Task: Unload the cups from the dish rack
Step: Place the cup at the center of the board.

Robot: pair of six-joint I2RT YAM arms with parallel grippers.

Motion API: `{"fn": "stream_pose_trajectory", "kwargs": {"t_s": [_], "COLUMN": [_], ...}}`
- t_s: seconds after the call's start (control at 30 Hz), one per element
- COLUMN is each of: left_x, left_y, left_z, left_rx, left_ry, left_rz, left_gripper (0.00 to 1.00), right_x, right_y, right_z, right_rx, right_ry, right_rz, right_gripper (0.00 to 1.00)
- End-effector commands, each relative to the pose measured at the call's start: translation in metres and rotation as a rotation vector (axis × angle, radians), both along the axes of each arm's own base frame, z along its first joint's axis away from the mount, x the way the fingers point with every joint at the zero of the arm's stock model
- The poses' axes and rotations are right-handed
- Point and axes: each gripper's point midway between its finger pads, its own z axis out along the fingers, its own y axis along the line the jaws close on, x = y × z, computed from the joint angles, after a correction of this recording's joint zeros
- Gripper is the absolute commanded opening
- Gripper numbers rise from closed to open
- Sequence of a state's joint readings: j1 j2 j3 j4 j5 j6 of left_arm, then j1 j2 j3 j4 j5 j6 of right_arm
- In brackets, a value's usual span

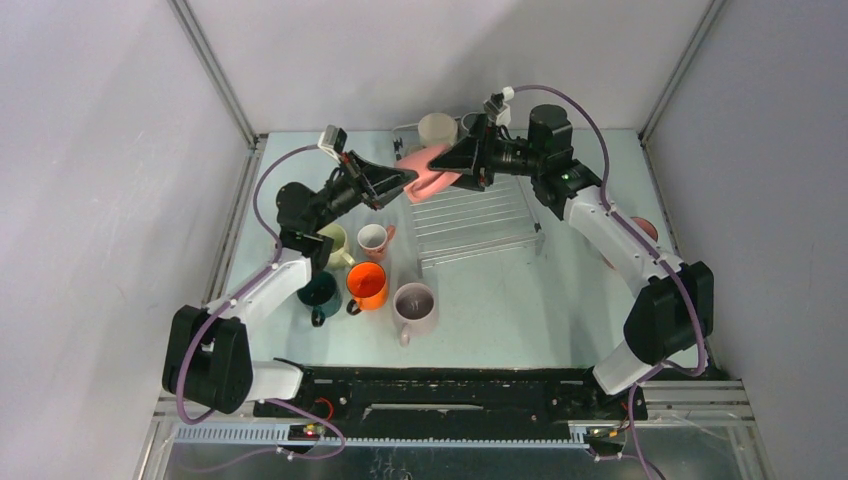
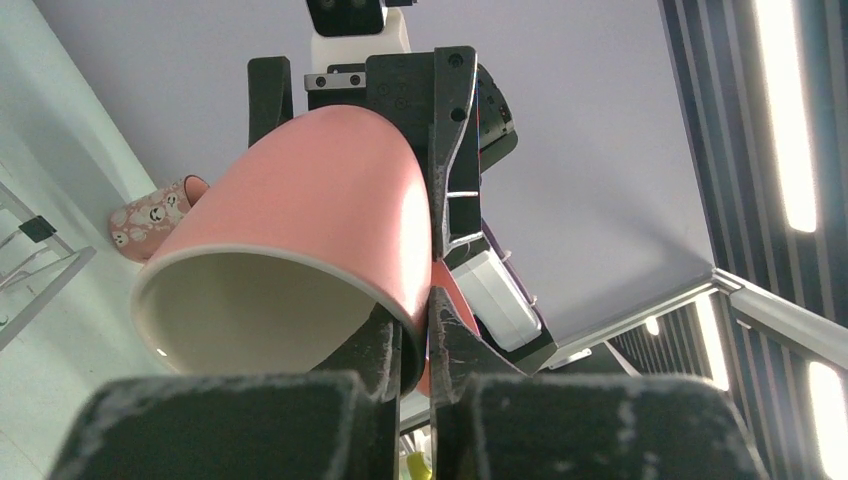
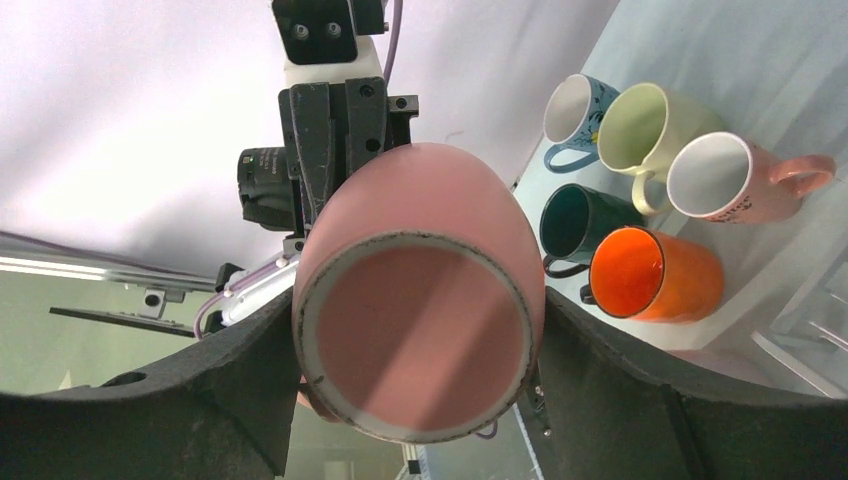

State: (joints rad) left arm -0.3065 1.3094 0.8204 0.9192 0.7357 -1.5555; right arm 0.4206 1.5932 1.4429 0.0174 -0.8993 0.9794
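Grey walls close in a pale green worktop (image 1: 520,310), and the two arms meet over its far half. At that meeting the left pincer (image 1: 408,182) is pinched narrow on the rim wall of a pink mug (image 1: 430,185), one finger inside the mouth and one outside. The right pincer (image 1: 438,160) stands wide around the same mug's body from the base end, its pads against both sides. The mug therefore lies on its side in the air between them, above the far left corner of the dish rack (image 1: 470,215), touching neither rack nor worktop. The risk, as I judge it, is the double hold. If either arm pulls away before the other lets go, the mug could twist. A thin pinch on the rim alone may let the heavy body swing down or slip onto the wires. Further out, a cream mug (image 1: 437,128) waits at the rack's far edge. An orange mug (image 1: 367,285) stands among four others towards the worktop's left edge.
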Motion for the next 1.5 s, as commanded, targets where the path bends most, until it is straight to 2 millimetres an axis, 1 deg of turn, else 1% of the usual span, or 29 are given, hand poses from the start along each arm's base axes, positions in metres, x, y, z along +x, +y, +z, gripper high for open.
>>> {"fn": "stream_pose_trajectory", "kwargs": {"t_s": [0.0,0.07,0.17,0.27,0.4,0.63,0.73,0.87,0.93,1.03,1.17,1.33,1.47], "left_x": [-0.004,-0.003,-0.002,0.0,0.001,0.004,0.003,0.004,0.004,0.006,0.001,-0.02,-0.039], "left_y": [0.002,0.003,0.004,0.005,0.007,0.01,0.012,0.011,0.01,0.008,0.006,0.003,-0.005], "left_z": [0.039,0.039,0.041,0.041,0.043,0.047,0.051,0.048,0.046,0.036,0.014,-0.017,-0.041], "left_rx": [-0.045,-0.048,-0.057,-0.062,-0.068,-0.082,-0.085,-0.058,-0.033,0.072,0.301,0.569,0.753], "left_ry": [-0.121,-0.12,-0.119,-0.114,-0.118,-0.127,-0.138,-0.139,-0.146,-0.136,-0.144,-0.158,-0.183], "left_rz": [0.024,0.033,0.048,0.06,0.077,0.111,0.121,0.135,0.137,0.153,0.167,0.129,0.072], "left_gripper": [0.0,0.0,0.0,0.0,0.0,0.0,0.0,0.0,0.0,0.0,0.0,0.0,0.0], "right_x": [-0.015,-0.015,-0.014,-0.01,-0.007,-0.007,-0.009,-0.009,-0.008,-0.003,0.003,0.008,0.01], "right_y": [-0.006,-0.006,-0.007,-0.009,-0.011,-0.021,-0.025,-0.033,-0.039,-0.056,-0.086,-0.125,-0.149], "right_z": [0.037,0.036,0.035,0.032,0.027,0.023,0.022,0.023,0.019,0.013,-0.001,-0.018,-0.03], "right_rx": [0.064,0.065,0.062,0.052,0.033,0.006,0.003,-0.007,-0.026,-0.085,-0.188,-0.338,-0.446], "right_ry": [-0.12,-0.122,-0.125,-0.128,-0.125,-0.138,-0.146,-0.156,-0.15,-0.145,-0.128,-0.124,-0.125], "right_rz": [0.001,-0.004,-0.02,-0.041,-0.062,-0.105,-0.119,-0.144,-0.167,-0.245,-0.36,-0.492,-0.577], "right_gripper": [0.48,0.61,0.75,0.86,0.93,0.99,1.0,1.0,1.0,1.0,1.0,1.0,1.0]}}
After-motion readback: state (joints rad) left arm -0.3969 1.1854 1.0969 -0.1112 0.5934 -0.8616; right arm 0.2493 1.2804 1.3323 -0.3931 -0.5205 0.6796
